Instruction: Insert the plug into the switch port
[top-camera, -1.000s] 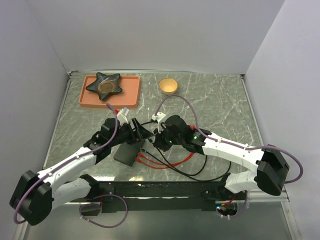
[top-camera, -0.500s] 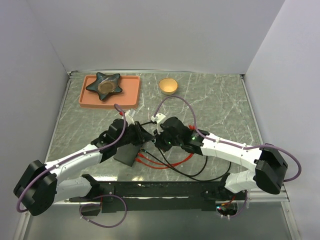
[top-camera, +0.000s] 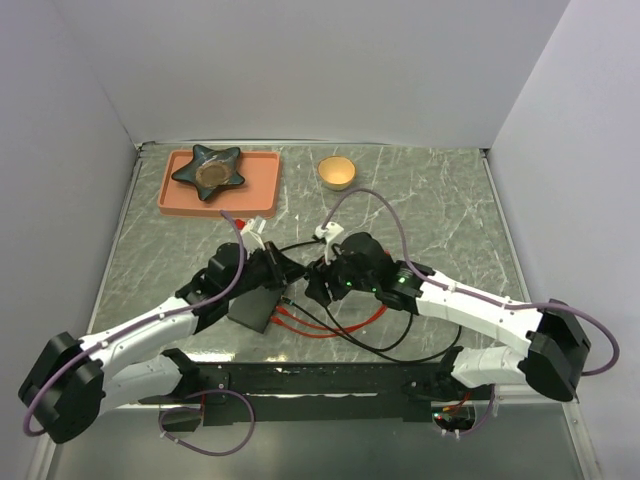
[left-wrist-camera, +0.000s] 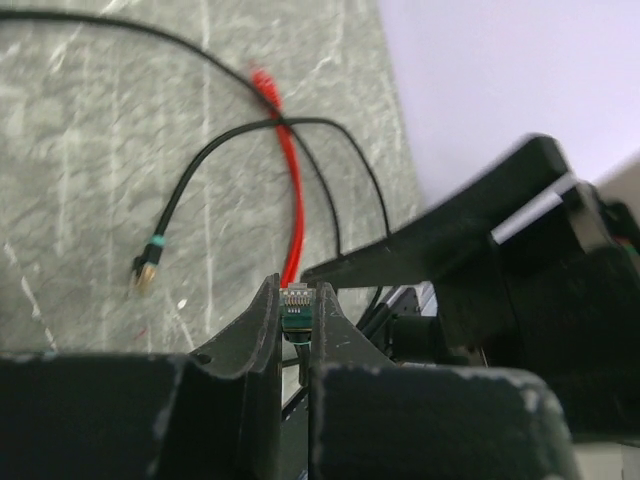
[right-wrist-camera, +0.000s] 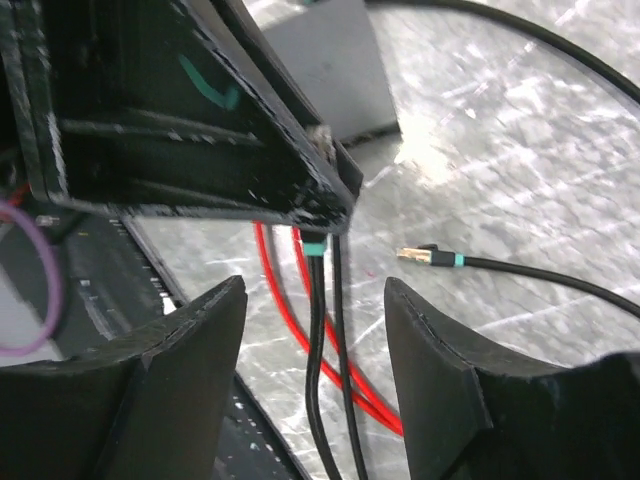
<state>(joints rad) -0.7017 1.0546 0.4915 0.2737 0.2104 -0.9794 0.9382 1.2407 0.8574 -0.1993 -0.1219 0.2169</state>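
The plug (left-wrist-camera: 297, 304), clear-tipped with a teal collar, is pinched between the fingers of my left gripper (left-wrist-camera: 297, 300), which is shut on it. Its black cable (right-wrist-camera: 318, 340) hangs down from there. My right gripper (right-wrist-camera: 315, 320) stands open just below, one finger on each side of that cable without touching it. In the top view the left gripper (top-camera: 276, 270) and the right gripper (top-camera: 313, 281) meet tip to tip beside the flat black switch box (top-camera: 254, 308). The switch port on the box's edge cannot be made out.
A second teal-banded plug (left-wrist-camera: 146, 272) lies loose on the marble table (top-camera: 440, 210). Red cables (top-camera: 315, 330) and black cables run from the box toward the right. A salmon tray (top-camera: 262, 190) holding a star dish and a small yellow bowl (top-camera: 337, 172) stand at the back.
My left gripper has closed on the plug. My right gripper, shut a moment ago, has opened.
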